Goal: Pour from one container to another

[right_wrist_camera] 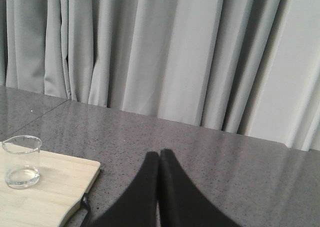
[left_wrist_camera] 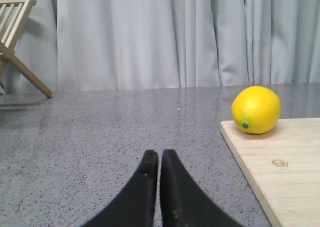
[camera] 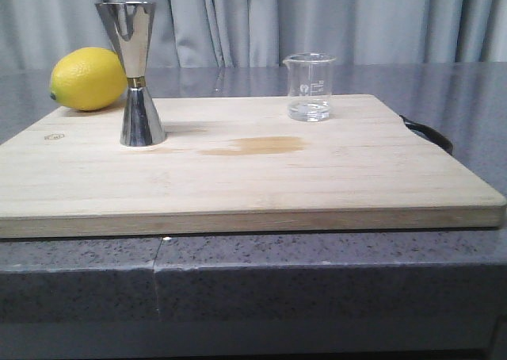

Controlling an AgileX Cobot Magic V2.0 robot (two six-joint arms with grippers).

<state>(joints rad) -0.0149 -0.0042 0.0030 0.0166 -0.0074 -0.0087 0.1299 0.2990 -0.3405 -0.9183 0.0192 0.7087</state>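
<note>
Lemon (camera: 87, 78) on cutting board (camera: 238, 178); curtain (camera: 317, 19) behind.

Glass beaker (camera: 309, 87) & steel jigger (camera: 137, 74) upright, well apart

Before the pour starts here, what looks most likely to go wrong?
1. The steel jigger is tall with a narrow waist; a nudge may tip it, and liquid may miss.
2. The glass beaker is smooth and clear, so it might slip in a grasp.
3. The lemon sits close behind the jigger, crowding any approach there.
</note>
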